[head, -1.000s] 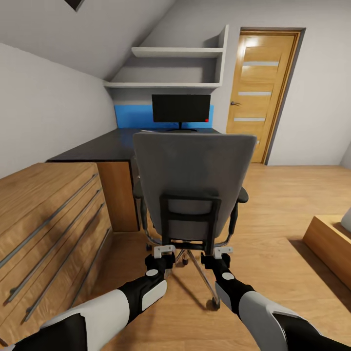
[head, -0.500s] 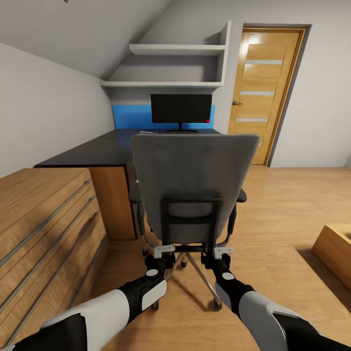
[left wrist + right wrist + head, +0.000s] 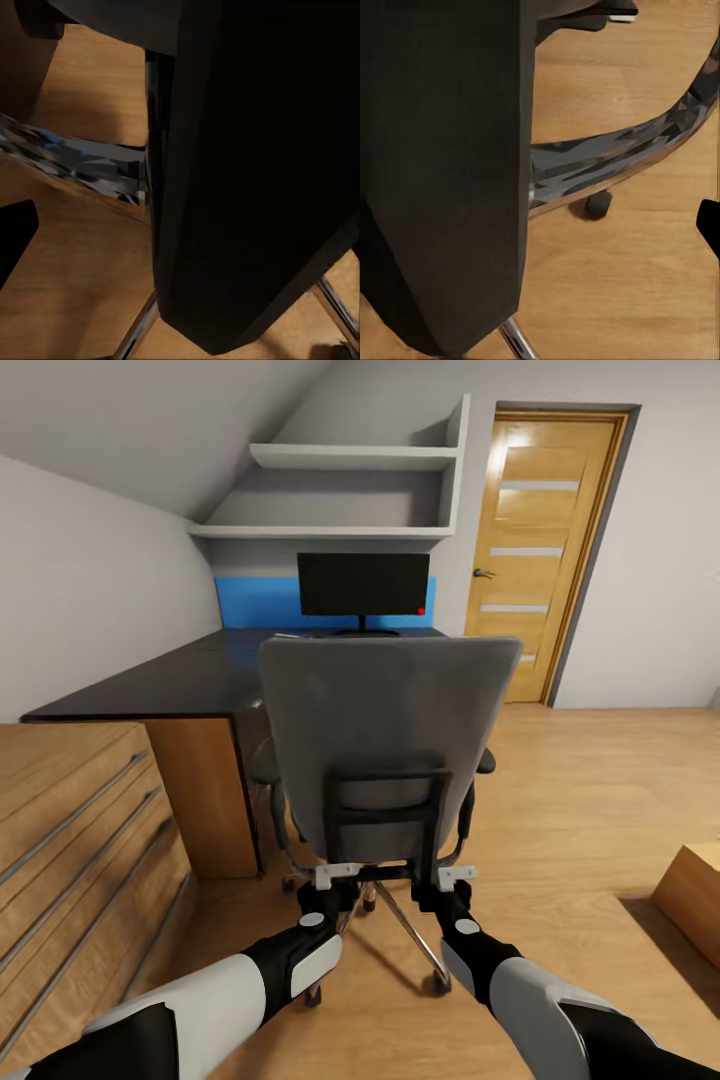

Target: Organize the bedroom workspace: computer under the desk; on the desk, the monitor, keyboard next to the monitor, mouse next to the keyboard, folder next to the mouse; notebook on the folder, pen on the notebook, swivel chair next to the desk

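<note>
Black desk [image 3: 170, 685] under white shelves [image 3: 350, 457], plank floor [image 3: 580, 800], end effector states unclear

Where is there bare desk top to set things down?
The desk's near wing, between the wooden drawer chest and the swivel chair, looks bare. Around the monitor the chair back hides the top.

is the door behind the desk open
No, the wooden door sits flush and shut in its frame, to the right of the monitor in the head view.
</note>
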### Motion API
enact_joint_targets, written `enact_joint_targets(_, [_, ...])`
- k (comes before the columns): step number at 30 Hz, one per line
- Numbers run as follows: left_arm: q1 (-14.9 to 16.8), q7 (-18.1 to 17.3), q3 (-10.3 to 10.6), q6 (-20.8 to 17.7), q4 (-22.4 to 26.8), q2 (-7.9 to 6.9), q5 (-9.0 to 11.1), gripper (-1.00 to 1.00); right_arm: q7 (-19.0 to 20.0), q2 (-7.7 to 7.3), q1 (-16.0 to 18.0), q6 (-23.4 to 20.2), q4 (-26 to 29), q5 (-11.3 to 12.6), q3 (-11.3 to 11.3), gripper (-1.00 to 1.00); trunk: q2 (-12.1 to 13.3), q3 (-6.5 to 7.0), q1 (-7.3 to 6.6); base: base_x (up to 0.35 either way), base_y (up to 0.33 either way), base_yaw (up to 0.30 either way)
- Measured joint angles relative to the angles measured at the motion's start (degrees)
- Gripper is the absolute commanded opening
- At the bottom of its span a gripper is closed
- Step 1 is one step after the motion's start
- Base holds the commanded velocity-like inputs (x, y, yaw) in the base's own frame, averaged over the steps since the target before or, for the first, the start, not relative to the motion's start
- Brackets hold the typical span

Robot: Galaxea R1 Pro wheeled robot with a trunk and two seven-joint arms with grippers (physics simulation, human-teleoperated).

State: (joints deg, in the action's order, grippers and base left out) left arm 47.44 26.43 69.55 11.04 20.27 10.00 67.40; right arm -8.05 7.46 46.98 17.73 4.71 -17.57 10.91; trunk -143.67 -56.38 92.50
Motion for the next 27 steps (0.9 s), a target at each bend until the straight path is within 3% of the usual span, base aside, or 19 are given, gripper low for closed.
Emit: enact_joint_targets(27, [0.02, -0.05, 0.22, -0.12, 0.04, 0.0, 0.21, 1.0, -0.06, 0.0, -0.01, 0.02, 0.02, 0.1, 0.42, 1.0, 0.0, 0.04, 0.0, 0.319, -0.02, -0.002])
